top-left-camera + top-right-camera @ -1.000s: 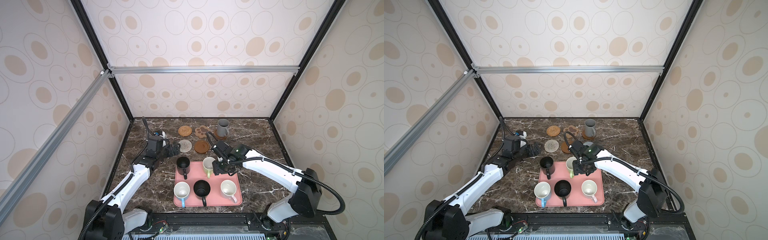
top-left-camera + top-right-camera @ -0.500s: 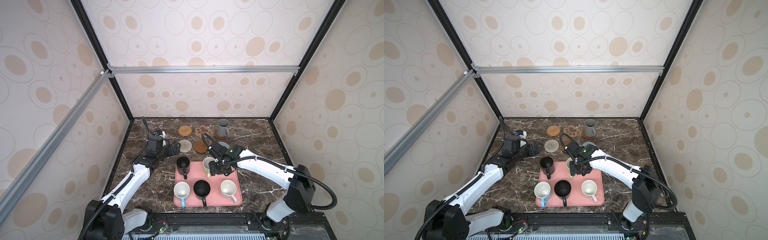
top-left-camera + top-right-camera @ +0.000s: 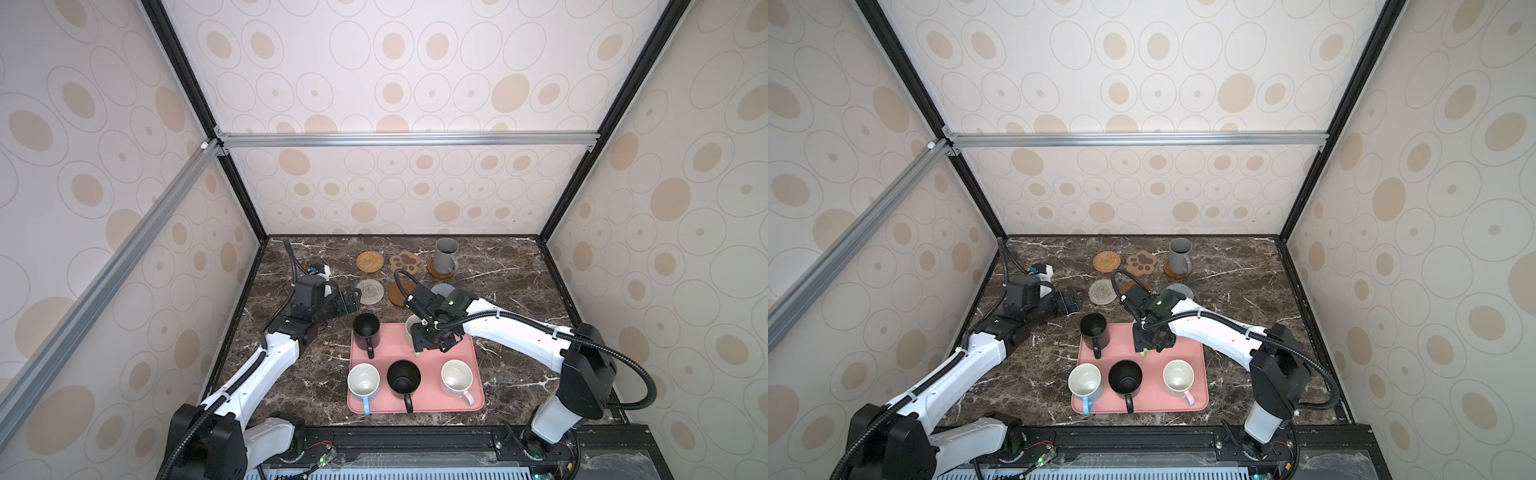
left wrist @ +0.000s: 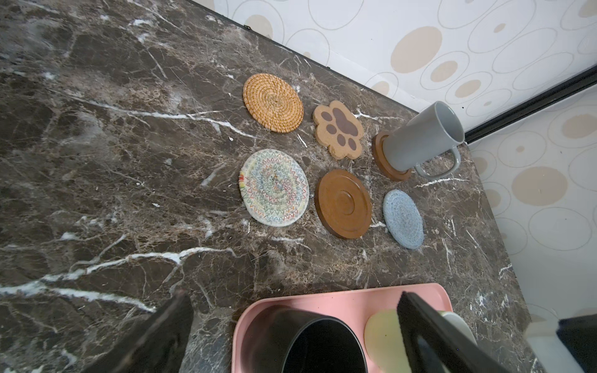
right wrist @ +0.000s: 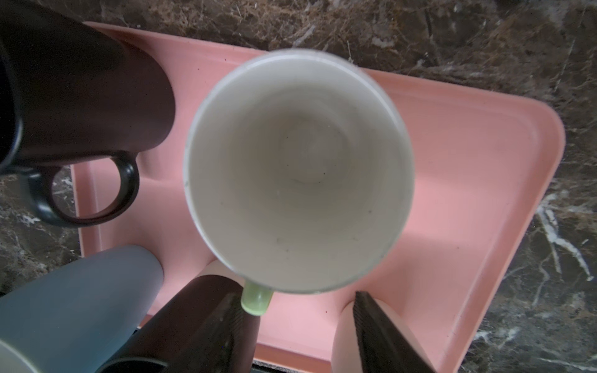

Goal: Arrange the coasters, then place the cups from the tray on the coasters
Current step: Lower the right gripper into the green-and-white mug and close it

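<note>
Several cups stand on the pink tray [image 3: 469, 374]: a light green cup [image 3: 411, 326], two black cups [image 3: 365, 330], a light blue one [image 3: 363, 380] and a pink one [image 3: 456, 376]. My right gripper [image 3: 424, 347] hangs open just above the green cup [image 5: 297, 168], whose handle [image 5: 256, 302] lies beside one finger, untouched. My left gripper [image 3: 351, 301] is open over the table beside the tray's far left corner, near a black cup [image 4: 323, 342]. The coasters lie behind the tray in two rows. A grey cup [image 3: 446, 254] stands on a brown coaster [image 3: 440, 272].
The bare coasters are a rattan round [image 4: 273, 102], a paw shape [image 4: 339, 134], a beige woven round [image 4: 274, 192], a brown disc [image 4: 343, 203] and a grey-blue round [image 4: 403, 218]. Patterned walls and black frame posts close in the marble table [image 3: 511, 286].
My right gripper has shifted a little to the left and lower, over the green cup. The left arm has not moved.
</note>
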